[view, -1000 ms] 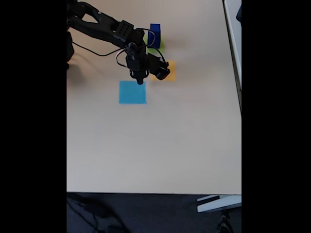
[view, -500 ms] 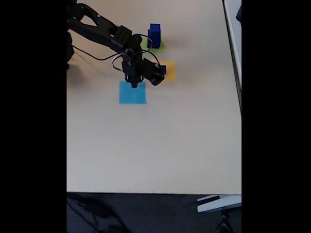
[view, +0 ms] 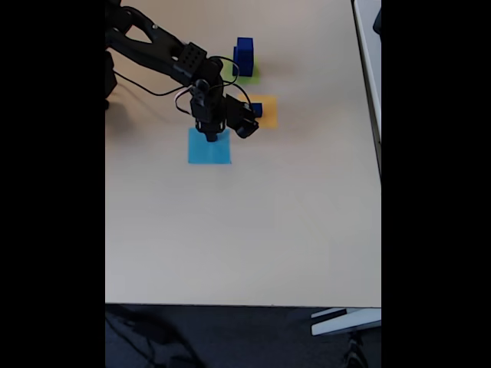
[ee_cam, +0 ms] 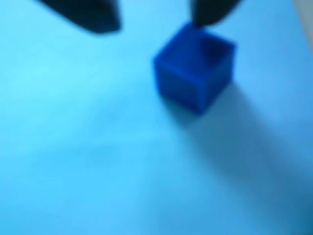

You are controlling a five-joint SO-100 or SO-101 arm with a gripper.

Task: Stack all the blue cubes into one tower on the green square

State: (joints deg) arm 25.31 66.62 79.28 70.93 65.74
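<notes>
Cube (ee_cam: 194,71) — beneath gripper (ee_cam: 154,19) (jaws parted) — on light blue square (ee_cam: 98,161).

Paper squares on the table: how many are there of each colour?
Flat light blue paper square: 1
Flat yellow-green paper square: 1
Flat orange-yellow paper square: 1
Total: 3

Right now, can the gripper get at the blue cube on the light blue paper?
Probably yes. In the wrist view the open gripper hangs close over the blue cube, which stands alone on the light blue square, though nearer one finger.
</notes>
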